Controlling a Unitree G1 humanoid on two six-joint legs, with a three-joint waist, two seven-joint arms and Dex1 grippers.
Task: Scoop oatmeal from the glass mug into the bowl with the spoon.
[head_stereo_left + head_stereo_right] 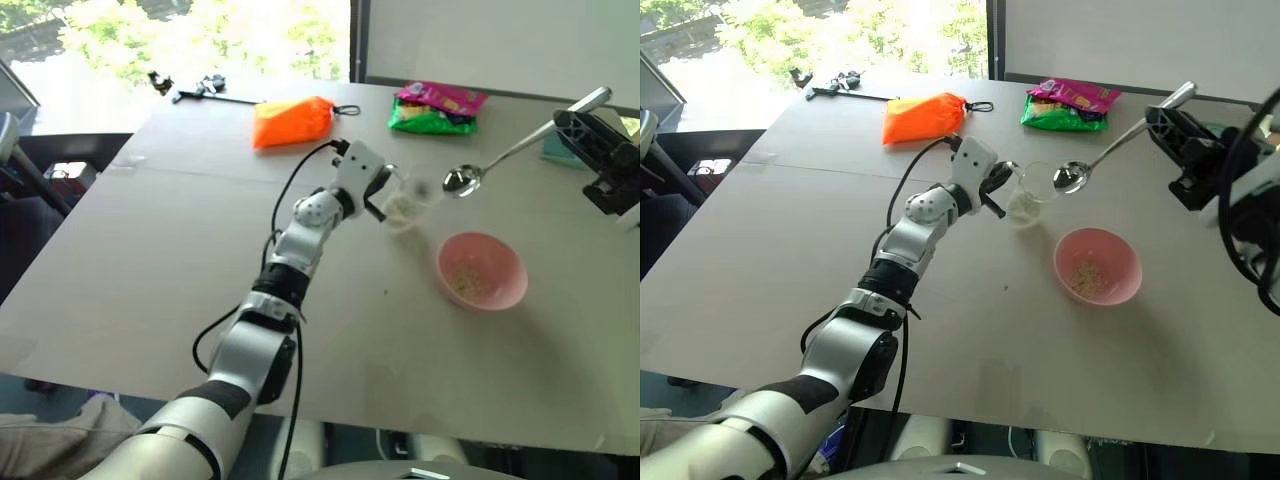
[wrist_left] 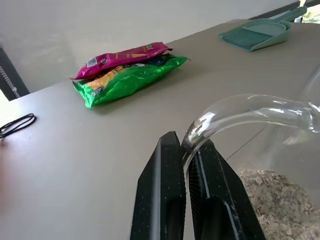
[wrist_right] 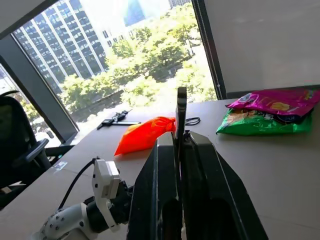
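My left gripper (image 1: 381, 196) is shut on the handle of the glass mug (image 1: 408, 200), which is held up over mid-table. The oatmeal (image 2: 280, 200) lies as pale flakes in the mug's bottom. The left wrist view shows the black fingers (image 2: 160, 190) pinching the clear handle (image 2: 240, 107). My right gripper (image 1: 1168, 120) is raised at the right, shut on the spoon (image 1: 505, 157) by its handle's end. The spoon's head (image 1: 1070, 176) hangs in the air just right of the mug's rim. The pink bowl (image 1: 508, 272) sits nearer and to the right of the mug, with some flakes (image 1: 467, 279) inside.
An orange pouch (image 1: 292, 121) and green and pink snack bags (image 1: 437, 106) lie at the table's far side. A teal scoop (image 2: 257, 34) rests far right, behind my right gripper. Small black tools (image 1: 200, 88) lie at the far left corner.
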